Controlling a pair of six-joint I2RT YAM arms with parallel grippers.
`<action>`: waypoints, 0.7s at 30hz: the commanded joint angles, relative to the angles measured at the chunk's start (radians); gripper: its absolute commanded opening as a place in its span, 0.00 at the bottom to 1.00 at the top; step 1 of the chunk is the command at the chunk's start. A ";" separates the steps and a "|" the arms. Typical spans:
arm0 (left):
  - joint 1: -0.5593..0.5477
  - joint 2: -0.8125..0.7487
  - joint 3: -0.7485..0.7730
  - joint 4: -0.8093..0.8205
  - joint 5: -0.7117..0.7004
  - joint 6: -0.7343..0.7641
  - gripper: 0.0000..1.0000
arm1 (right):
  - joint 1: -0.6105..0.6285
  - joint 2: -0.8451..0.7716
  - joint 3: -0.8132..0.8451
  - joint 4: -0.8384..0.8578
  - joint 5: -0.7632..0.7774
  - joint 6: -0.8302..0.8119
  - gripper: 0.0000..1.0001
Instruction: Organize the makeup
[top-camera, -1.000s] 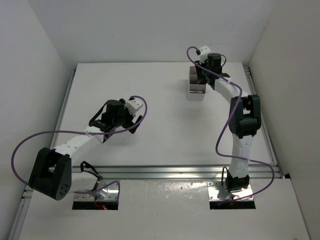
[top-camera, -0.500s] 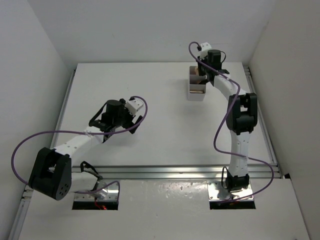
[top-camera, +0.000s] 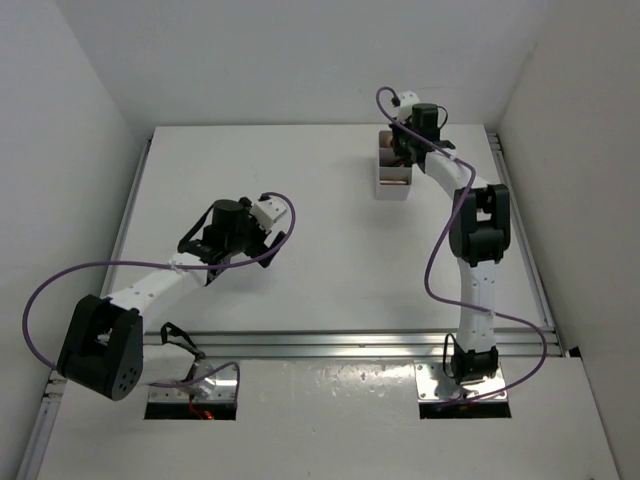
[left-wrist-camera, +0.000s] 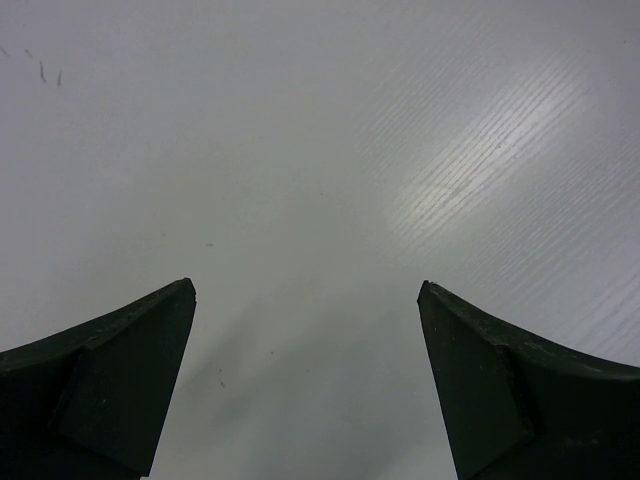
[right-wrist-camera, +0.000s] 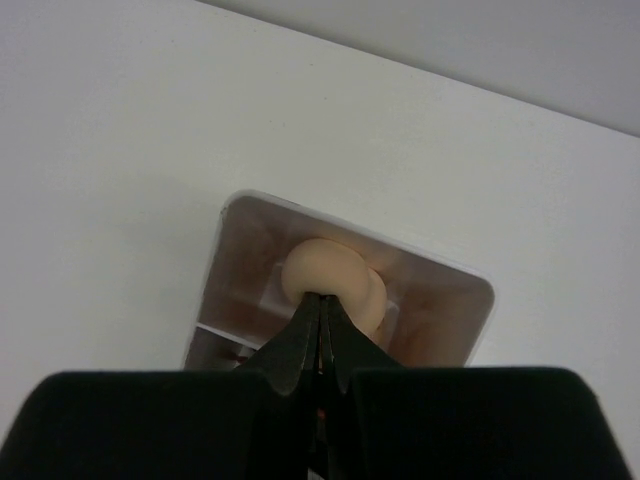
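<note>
Peach sponge (right-wrist-camera: 322, 268), rounded, sits in the white box (right-wrist-camera: 478, 292), in the compartment farther from the arm bases. A second peach curve touches its right side; whether this is another sponge cannot be told. The right gripper (right-wrist-camera: 320, 300) hangs directly above the sponge, its two dark fingers pressed together with nothing caught between them. The closed tips cover the sponge's near edge, and the gripper body hides most of the nearer compartment. In the top view the box stands right of the table's centre, near the back wall. The left gripper (left-wrist-camera: 305, 380), well apart from the box, has its fingers spread wide over bare table, grasping nothing. A purple cable (top-camera: 292, 216) loops off the left wrist.
</note>
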 joint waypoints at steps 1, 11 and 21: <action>0.003 -0.001 0.018 0.040 0.007 0.010 1.00 | -0.005 -0.065 -0.050 -0.002 -0.014 0.006 0.00; 0.003 0.008 0.018 0.049 0.007 0.010 1.00 | -0.005 -0.261 -0.148 0.090 0.003 -0.034 0.02; 0.003 -0.049 -0.040 0.080 0.017 -0.028 1.00 | -0.025 -0.677 -0.627 0.158 0.095 0.078 0.88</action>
